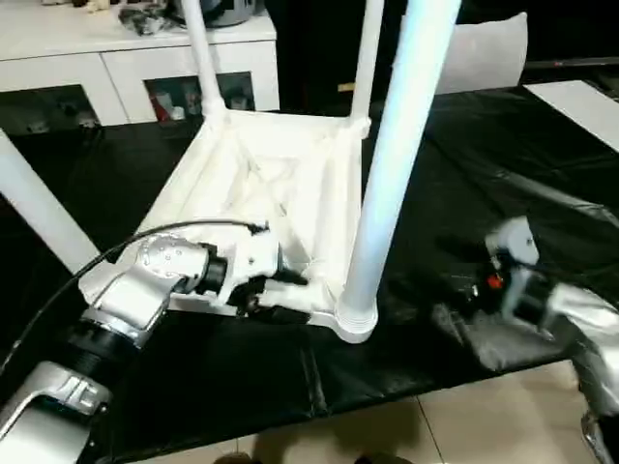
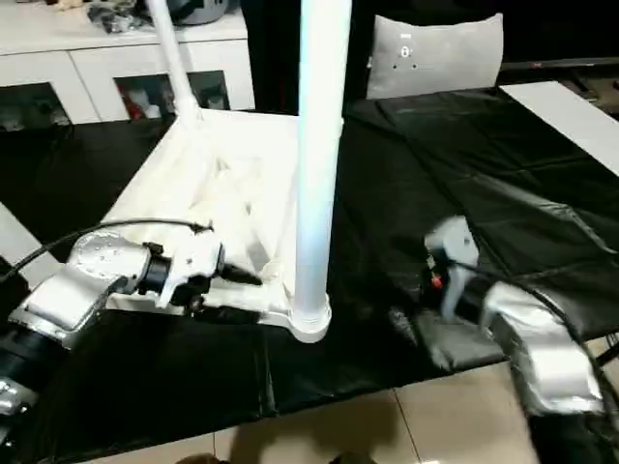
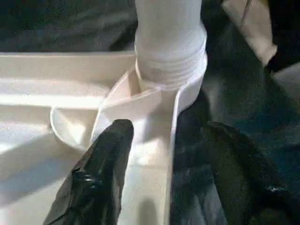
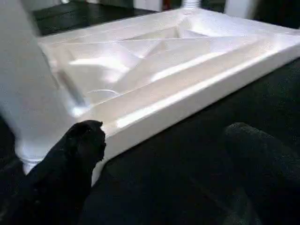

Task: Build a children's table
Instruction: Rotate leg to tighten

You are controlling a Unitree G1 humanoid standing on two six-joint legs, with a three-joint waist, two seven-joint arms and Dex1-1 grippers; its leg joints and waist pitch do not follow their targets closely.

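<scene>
Here we have the small all-white plastic children's table [image 1: 280, 184] lying upside down on the black cloth-covered work surface [image 1: 503, 174], ribbed underside up, so its round tapered white legs [image 1: 392, 164] can stand in the corner sockets. We count 3 legs upright in sockets; a 4th white tube crosses the far left edge, and we cannot tell whether it is seated. Our left gripper [image 1: 274, 295] straddles the near rim beside the nearest leg's socket, 1 finger [image 3: 101, 173] inside the rim and 1 outside, jaws apart and not visibly clamped; we judge it is there to steady the top. Our right gripper [image 2: 406, 324] hovers wide open over the cloth, just beside that corner and holding nothing.
</scene>
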